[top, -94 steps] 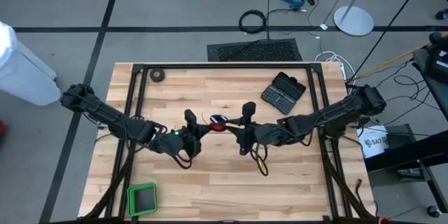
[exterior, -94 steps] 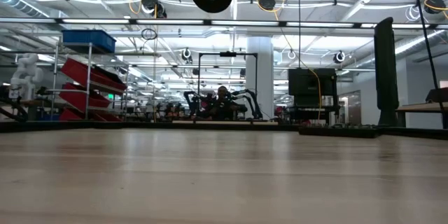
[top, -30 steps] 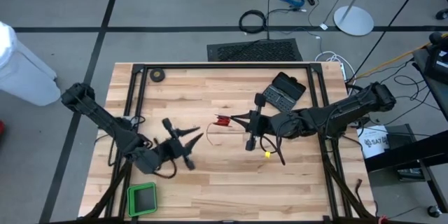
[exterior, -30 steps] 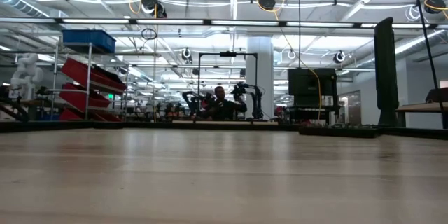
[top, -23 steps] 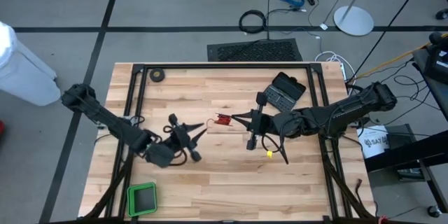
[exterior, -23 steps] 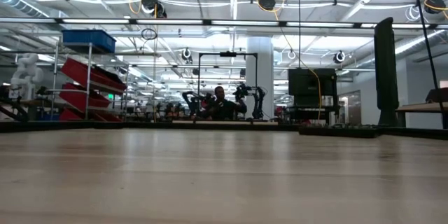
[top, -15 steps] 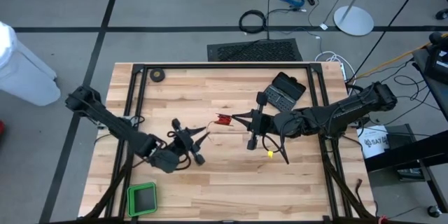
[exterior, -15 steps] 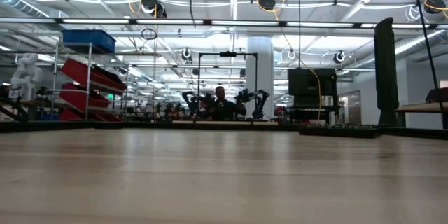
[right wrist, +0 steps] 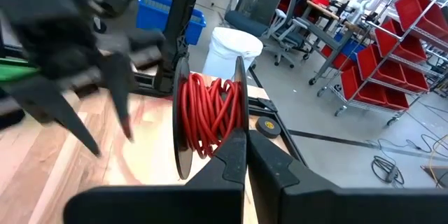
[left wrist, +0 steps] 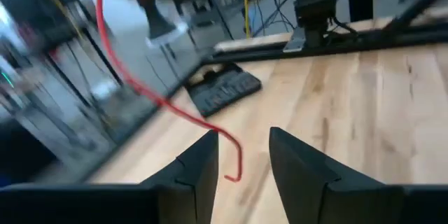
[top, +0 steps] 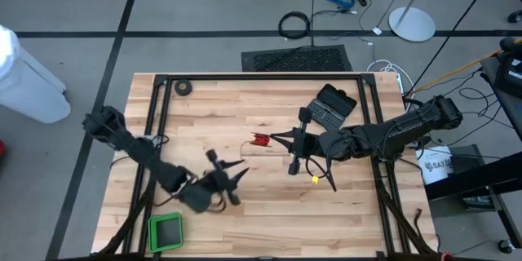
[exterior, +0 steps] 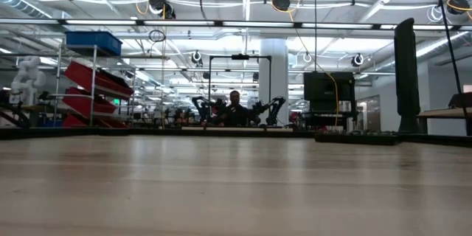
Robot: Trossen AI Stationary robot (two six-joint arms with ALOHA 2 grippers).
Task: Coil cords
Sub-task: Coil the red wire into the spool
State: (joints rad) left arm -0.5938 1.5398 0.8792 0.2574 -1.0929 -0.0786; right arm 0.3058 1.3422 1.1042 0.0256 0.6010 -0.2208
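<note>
The reel (right wrist: 208, 122), mostly wound with red wire (left wrist: 143, 91), sits pinched in the closed right gripper (top: 278, 139) above the table (top: 261, 212) centre. A loose tail hangs toward the left gripper (top: 236, 174), whose fingers (left wrist: 199, 171) stand apart, empty. Winding step is mid-way, by judgement; next move calls for catching the tail and wrapping it on.

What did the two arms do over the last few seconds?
The left gripper drew back from the reel toward the table's near left, the red wire trailing loose past its open jaws. The right gripper shifted slightly right. It closed on the reel; the tape roll and the case stayed put.
</note>
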